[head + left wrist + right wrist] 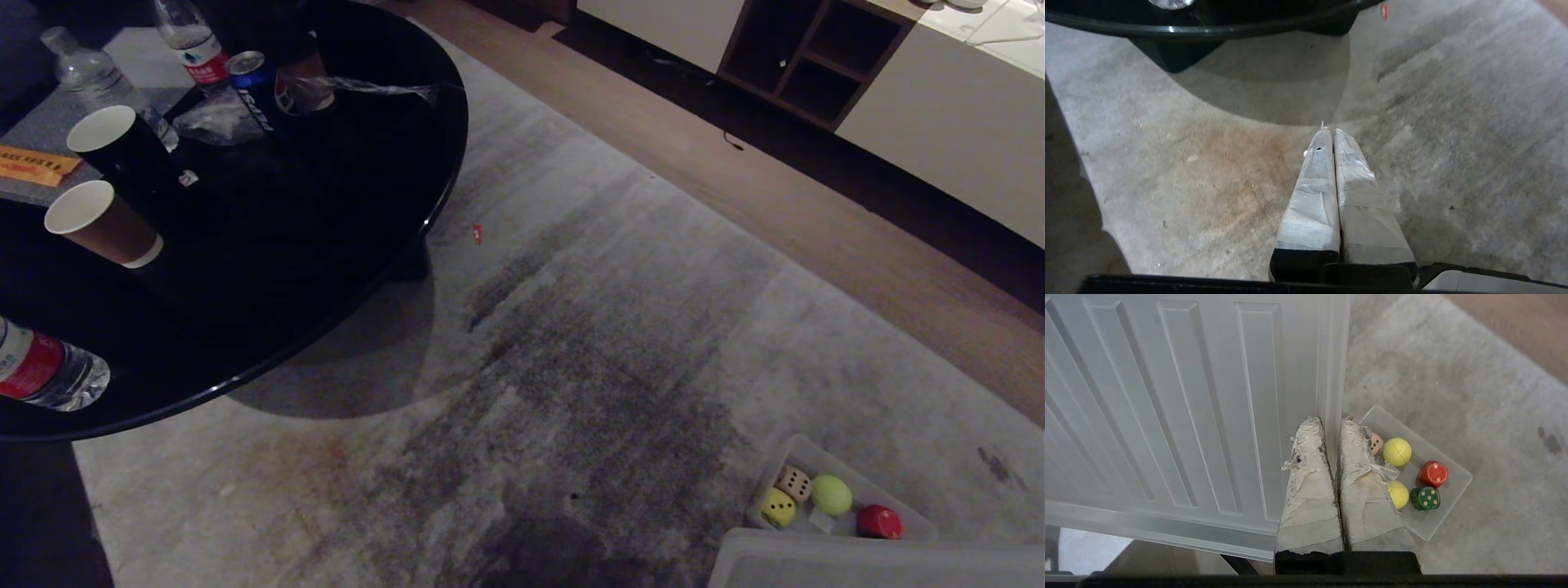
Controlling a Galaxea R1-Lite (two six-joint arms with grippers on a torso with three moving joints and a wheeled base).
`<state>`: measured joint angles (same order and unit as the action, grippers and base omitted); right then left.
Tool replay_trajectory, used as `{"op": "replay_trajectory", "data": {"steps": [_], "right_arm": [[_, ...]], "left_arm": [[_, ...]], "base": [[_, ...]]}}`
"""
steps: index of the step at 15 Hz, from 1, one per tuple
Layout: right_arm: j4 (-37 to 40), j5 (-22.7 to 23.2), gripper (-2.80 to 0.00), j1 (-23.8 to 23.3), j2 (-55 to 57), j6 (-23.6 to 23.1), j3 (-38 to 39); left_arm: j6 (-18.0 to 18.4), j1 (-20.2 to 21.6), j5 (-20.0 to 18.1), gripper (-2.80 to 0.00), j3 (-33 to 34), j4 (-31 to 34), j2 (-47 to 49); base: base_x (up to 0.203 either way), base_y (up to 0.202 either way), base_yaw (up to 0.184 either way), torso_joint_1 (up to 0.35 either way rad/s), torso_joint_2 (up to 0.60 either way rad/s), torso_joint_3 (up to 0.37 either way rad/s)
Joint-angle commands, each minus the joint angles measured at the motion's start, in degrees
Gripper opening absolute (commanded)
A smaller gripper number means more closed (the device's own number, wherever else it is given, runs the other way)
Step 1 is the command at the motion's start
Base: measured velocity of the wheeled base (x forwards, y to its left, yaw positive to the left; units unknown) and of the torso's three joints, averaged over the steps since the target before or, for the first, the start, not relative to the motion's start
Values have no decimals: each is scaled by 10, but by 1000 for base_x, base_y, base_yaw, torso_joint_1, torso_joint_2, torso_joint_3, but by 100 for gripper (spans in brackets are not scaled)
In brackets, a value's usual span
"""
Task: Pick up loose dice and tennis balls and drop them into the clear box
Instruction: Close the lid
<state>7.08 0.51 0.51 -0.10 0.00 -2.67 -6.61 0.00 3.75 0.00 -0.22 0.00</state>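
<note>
On the left, a black round table (326,269) carries paper cups (102,222) and water bottles (45,371). The left gripper (1329,131) hangs over the grey rug (588,343), jaws closed and empty. Rightward, the right gripper (1331,421), pressed shut and empty too, hovers above the ribbed lid (1167,416). Beside it, the clear box (804,449) already holds the cream die (793,482), yellow die (778,507), tennis ball (831,495) and red die (879,523), so collecting looks finished.

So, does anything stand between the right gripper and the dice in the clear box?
Nothing visible does. The clear box is open above the dice; the ribbed lid lies beside it, not over it. The right gripper, fingers shut, hangs at the lid's edge.
</note>
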Motion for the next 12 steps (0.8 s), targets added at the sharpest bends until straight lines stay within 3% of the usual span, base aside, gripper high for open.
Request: {"op": "replay_trajectory", "data": {"steps": [1, 12], "right_arm": [[0, 0, -280, 0, 1, 0, 0], [0, 0, -280, 0, 1, 0, 0]], "left_arm": [[-1, 0, 0, -280, 1, 0, 1], [-1, 0, 0, -280, 1, 0, 1]], "base": [[0, 0, 0, 5, 5, 207], [0, 0, 0, 3, 1, 204]]}}
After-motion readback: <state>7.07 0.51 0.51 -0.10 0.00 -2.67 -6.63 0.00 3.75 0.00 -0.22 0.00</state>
